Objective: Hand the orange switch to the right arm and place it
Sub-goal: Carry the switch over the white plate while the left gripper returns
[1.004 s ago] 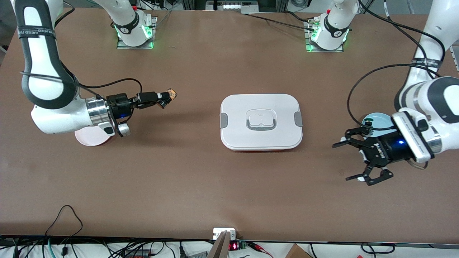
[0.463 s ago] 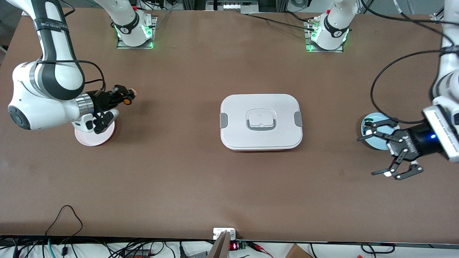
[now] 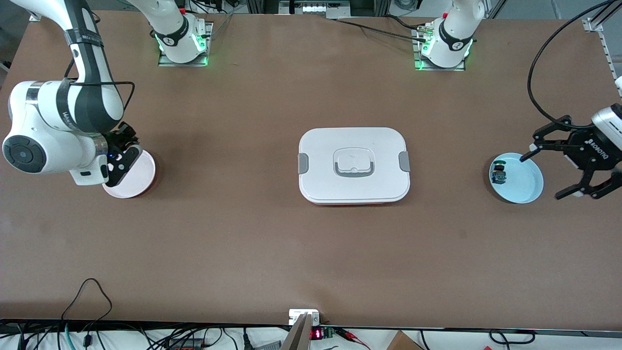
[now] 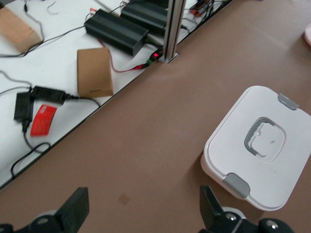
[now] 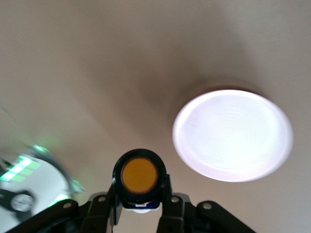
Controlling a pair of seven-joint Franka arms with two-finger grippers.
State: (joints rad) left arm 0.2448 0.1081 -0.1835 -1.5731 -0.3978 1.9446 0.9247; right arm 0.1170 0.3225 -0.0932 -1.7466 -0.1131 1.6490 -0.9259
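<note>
Here, white box (image 3: 354, 165) mid-table. Left gripper (image 3: 559, 170) spread wide, holding nothing, over the blue plate (image 3: 522, 182) rim; small switch (image 3: 498, 173) on that plate. Right gripper (image 5: 140, 206) clamps orange switch (image 5: 139, 175), above table beside pink plate (image 3: 138, 177).

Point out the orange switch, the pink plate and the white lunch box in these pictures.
orange switch (image 5: 139, 175), right wrist view, on its round orange cap.
pink plate (image 3: 137, 177), front view, on its bare inner surface.
white lunch box (image 3: 354, 164), front view, on the lid's handle.
</note>
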